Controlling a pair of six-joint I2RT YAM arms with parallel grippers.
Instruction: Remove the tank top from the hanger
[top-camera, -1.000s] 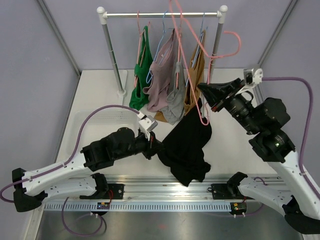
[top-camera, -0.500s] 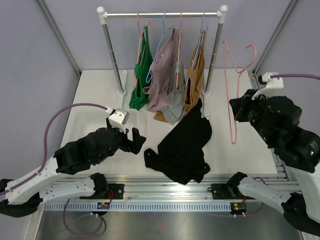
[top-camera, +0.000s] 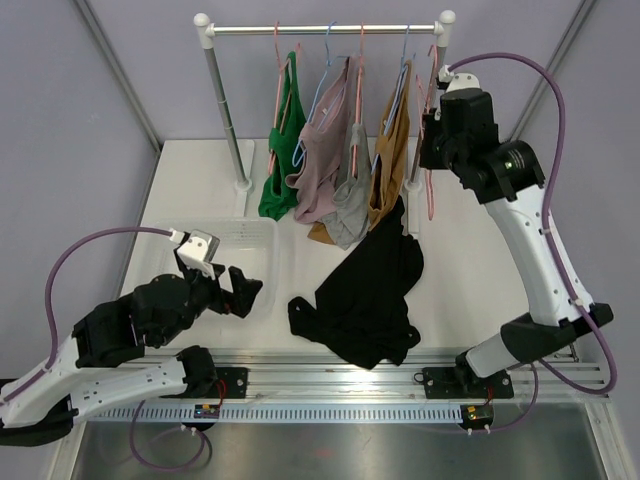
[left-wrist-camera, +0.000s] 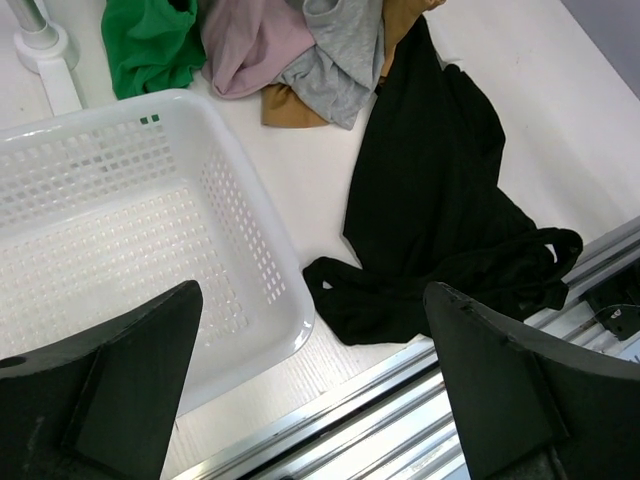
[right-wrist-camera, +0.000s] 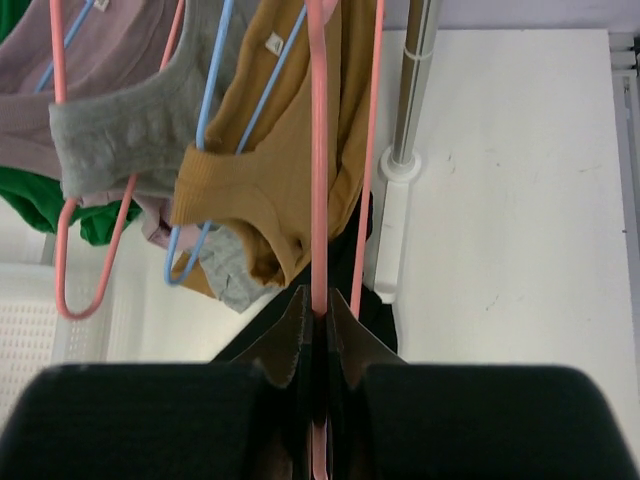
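- Black tank top (top-camera: 372, 290) lying crumpled on the worktop (top-camera: 470, 250) by the middle of the near edge, apparently off any hanger, far end reaching toward the hanging clothes.
- Right gripper (right-wrist-camera: 318, 312) pressed together on the bare pink hanger (right-wrist-camera: 318, 160), raised beside the right post (top-camera: 432, 90) toward the far right corner.
- Could knock the hanger against that post or the rail (top-camera: 325, 30), twisting it in the pinch or dropping it.
- Could also snag the mustard top (right-wrist-camera: 265, 200) or the blue hanger (right-wrist-camera: 215, 130) just beside, pulling one off the rail.
- Left gripper (top-camera: 232, 288) spread wide, holding nothing, above the white basket (left-wrist-camera: 250, 215) toward the near left corner.
- Could lose a loose strap (left-wrist-camera: 540, 245) over the near edge, given how close it lies to the metal track (left-wrist-camera: 420, 400).
- Cut off at the top of the right wrist view: the pink hanger's hook. Lost against the post from above as well, so impossible to tell whether hooked on the rail.
- Hard to make out: where the tank top's far end stops beneath the hanging garments.
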